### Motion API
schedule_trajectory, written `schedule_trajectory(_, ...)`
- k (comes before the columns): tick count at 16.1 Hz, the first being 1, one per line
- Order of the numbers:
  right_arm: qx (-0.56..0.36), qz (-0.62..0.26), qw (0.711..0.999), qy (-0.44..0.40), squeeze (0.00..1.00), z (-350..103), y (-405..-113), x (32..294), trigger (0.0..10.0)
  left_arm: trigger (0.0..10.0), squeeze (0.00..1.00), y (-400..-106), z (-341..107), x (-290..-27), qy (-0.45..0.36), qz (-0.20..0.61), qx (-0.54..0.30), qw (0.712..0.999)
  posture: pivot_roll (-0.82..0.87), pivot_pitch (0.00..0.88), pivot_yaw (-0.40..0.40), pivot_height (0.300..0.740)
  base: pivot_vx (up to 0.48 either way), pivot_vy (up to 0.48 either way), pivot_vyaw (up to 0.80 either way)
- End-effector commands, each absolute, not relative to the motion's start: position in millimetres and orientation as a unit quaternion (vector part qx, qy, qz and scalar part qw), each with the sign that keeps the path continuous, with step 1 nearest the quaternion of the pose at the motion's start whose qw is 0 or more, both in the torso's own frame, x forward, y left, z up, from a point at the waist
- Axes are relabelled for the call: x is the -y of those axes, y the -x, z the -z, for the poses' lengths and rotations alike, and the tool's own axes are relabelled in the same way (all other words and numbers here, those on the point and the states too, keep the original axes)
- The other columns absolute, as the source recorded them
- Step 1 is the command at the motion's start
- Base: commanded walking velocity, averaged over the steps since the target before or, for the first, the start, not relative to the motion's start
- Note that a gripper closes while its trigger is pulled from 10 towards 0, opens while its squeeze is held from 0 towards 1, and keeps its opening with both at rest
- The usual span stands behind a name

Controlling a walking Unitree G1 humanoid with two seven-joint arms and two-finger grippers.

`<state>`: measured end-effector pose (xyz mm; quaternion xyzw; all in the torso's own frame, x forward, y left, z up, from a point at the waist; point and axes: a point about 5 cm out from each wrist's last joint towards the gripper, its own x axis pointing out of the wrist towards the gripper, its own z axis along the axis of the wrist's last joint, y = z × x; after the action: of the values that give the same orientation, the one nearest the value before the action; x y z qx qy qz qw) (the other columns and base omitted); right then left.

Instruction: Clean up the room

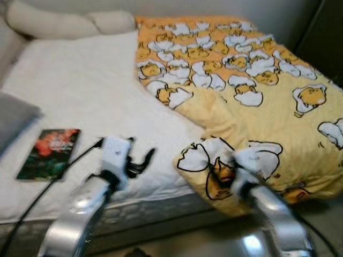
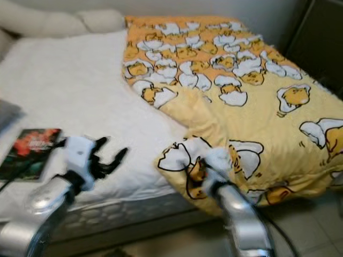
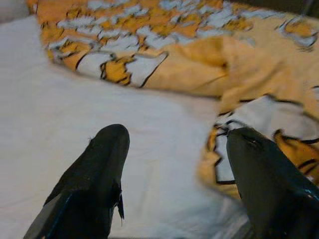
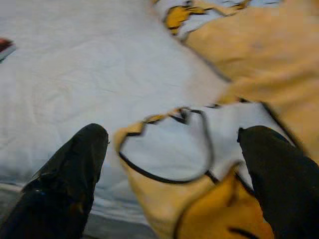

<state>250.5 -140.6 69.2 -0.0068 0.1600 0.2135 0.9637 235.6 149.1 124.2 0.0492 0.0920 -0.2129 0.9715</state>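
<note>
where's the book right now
In the left eye view the book lies flat on the white mattress on the robot's left, near the bed's front edge, just left of the left gripper.

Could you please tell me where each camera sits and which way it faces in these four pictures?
Left eye view: on the head, looking down at the bed; both arms show.
Right eye view: same head, same scene, including the book.
Left wrist view: along the open left end effector, over the sheet.
Right wrist view: along the open right end effector, over the quilt's corner.
All share the yellow quilt.
</note>
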Motion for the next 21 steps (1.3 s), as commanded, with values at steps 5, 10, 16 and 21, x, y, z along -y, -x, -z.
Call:
schedule_trajectory(5, -0.2, -0.247, 0.945, 0.081, 1.0, -59.7, -285.5, 146.6, 10.0, 10.0, 1.0, -228.0, -127.0, -145.8, -0.041, 0.318, -0.121, 0.939, 0.05, 0.062, 0.011, 0.74, 0.0, 0.0, 0.0)
schedule_trajectory(10, -0.234, -0.262, 0.93, 0.102, 1.0, -53.5, -332.4, 130.4, 10.0, 10.0, 1.0, -215.2, -132.3, -157.1, -0.073, 0.394, -0.178, 0.899, 0.1, 0.147, 0.008, 0.74, 0.0, 0.0, 0.0)
schedule_trajectory(16, -0.237, -0.272, 0.918, 0.163, 0.0, -62.4, -351.5, 111.0, 10.0, 10.0, 0.51, -196.6, -153.0, -168.1, -0.097, 0.392, -0.192, 0.894, 0.21, 0.295, -0.012, 0.74, 0.0, 0.0, 0.0)
schedule_trajectory(21, -0.261, -0.254, 0.909, 0.202, 0.0, -50.3, -346.1, 110.8, 10.0, 10.0, 0.0, -173.5, -163.4, -167.9, -0.103, 0.411, -0.211, 0.881, 0.25, 0.343, -0.006, 0.74, 0.0, 0.0, 0.0)
